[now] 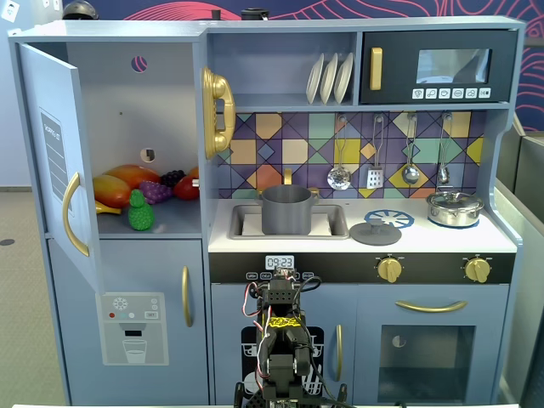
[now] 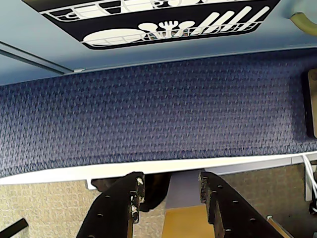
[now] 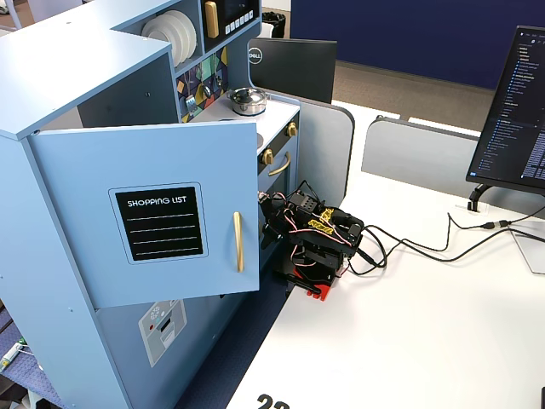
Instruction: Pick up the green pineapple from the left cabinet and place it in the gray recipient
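1. The left cabinet point(image 1: 170, 110) stands open, its door point(image 1: 59, 153) swung outward.
2. On its shelf the green pineapple point(image 1: 140, 212) sits at the front, just ahead of purple grapes point(image 1: 155, 190) and other toy fruit point(image 1: 127, 180).
3. The gray recipient point(image 1: 286, 209) stands in the sink point(image 1: 242, 223), right of the cabinet; its contents cannot be seen.
4. The gripper point(image 2: 171, 191) hangs folded low to the right of the cabinet, jaws narrowly apart, holding nothing.

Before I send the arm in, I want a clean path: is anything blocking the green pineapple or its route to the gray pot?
The green pineapple stands foremost on the open left cabinet shelf, fruit only behind it. Nothing visible covers the gray pot in the sink. The end effector rests low and open.
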Available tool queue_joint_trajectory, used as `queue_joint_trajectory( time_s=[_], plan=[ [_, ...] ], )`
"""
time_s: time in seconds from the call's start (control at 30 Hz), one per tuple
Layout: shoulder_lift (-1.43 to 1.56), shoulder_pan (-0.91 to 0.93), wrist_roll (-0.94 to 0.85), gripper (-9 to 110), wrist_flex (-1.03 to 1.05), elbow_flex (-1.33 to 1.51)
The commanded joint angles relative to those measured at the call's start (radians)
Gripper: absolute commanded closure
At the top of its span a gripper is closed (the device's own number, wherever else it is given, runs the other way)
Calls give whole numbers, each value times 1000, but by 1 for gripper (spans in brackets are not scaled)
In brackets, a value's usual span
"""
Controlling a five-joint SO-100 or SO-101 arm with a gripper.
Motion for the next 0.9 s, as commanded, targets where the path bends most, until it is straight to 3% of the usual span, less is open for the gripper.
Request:
queue_joint_trajectory(
  time_s=[0.0,0.4,0.53,0.63,0.73,0.87],
  plan=[
    [-8,28,12,100,175,2],
    [-8,17,-21,101,175,2],
    [-25,-291,-23,102,55,-52],
    [-75,-538,20,102,-233,-192],
    [-152,-624,-92,102,-752,-206],
    [-256,-746,-147,101,-1181,-307]
  ],
)
